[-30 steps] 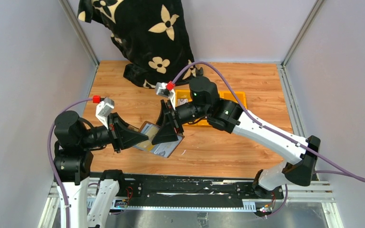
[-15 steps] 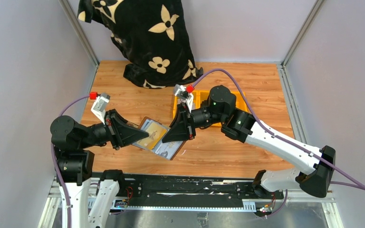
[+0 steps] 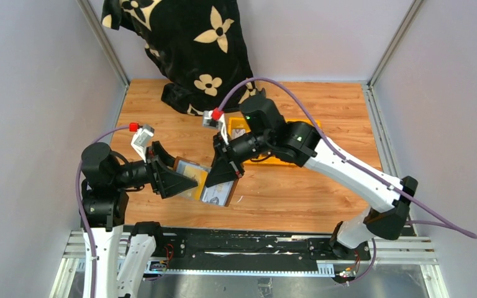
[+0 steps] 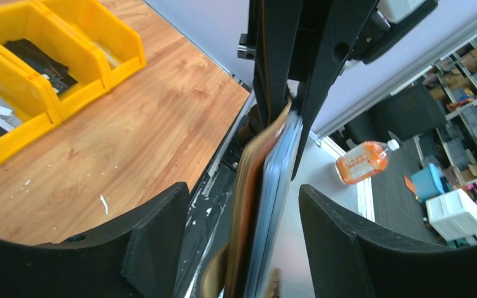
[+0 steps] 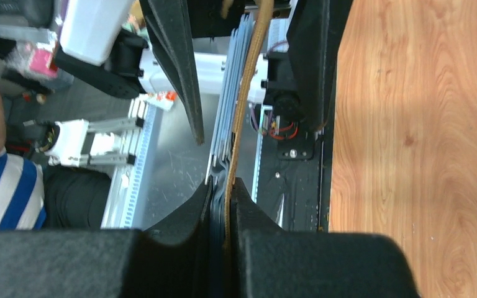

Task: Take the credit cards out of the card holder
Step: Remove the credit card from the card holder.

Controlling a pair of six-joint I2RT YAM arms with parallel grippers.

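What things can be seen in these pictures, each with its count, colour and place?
card holder: one, brown, held up over the table, between the two grippers
credit cards: count unclear, pale, in the holder's sleeves
yellow bins: at least two, side by side on the table behind the right arm
black object: one, inside a bin
cloth: one, black with cream flowers, at the far edge
table: one, wood
bottle: one, orange, on the metal ledge at the table's near side
left gripper: black, open around the holder
right gripper: black, shut on the holder
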